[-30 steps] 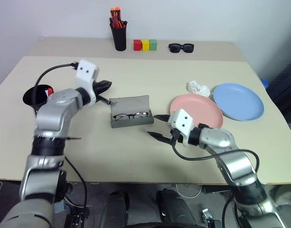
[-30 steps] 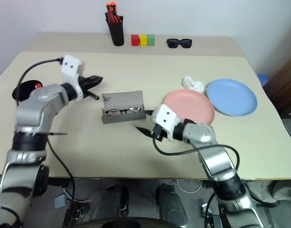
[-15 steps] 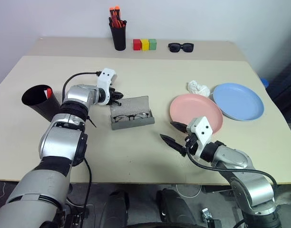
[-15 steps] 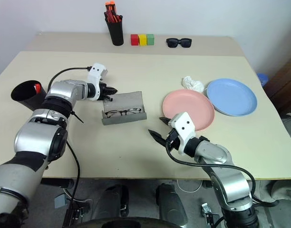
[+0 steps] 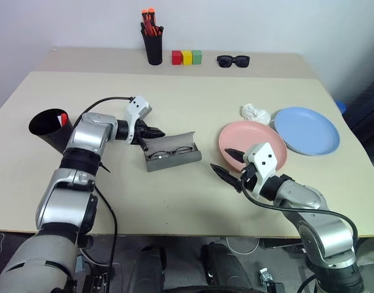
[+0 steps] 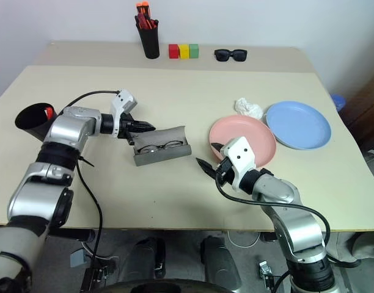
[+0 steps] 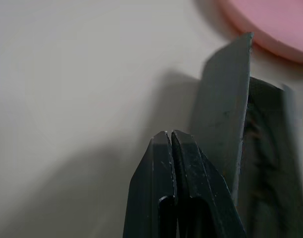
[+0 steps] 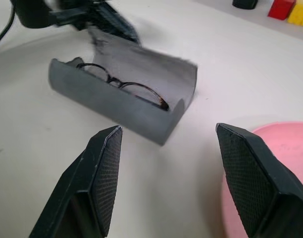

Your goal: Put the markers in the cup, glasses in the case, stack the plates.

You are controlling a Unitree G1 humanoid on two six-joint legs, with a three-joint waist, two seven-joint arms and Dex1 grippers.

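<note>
Left gripper point(image 5: 155, 131): jaws pinched shut on nothing, tips against the back of the raised lid of the grey glasses case point(image 5: 172, 151). Right gripper point(image 5: 227, 162): jaws partly open, empty, hovering between the case and the pink plate point(image 5: 253, 142), pointing at the case.

Case sits mid-table, lid half up and tilted over the tray. Wire-framed glasses point(image 8: 126, 84) lie inside, so that item is placed; what's left is closing the lid.

Step in hand, my read: shutting the case with the left fingertips. Next move needs a push on the lid from behind and over the top. The case looks free to skid toward the pink plate, so the right gripper may need to brace its front wall.

Black cup point(image 5: 47, 129) lies well off on the far side of the left arm from the case, red marker point(image 5: 63, 119) showing at its rim. Blue plate point(image 5: 307, 130) touches the pink plate's far edge, not stacked.

No readable brands, labels or writing.
</note>
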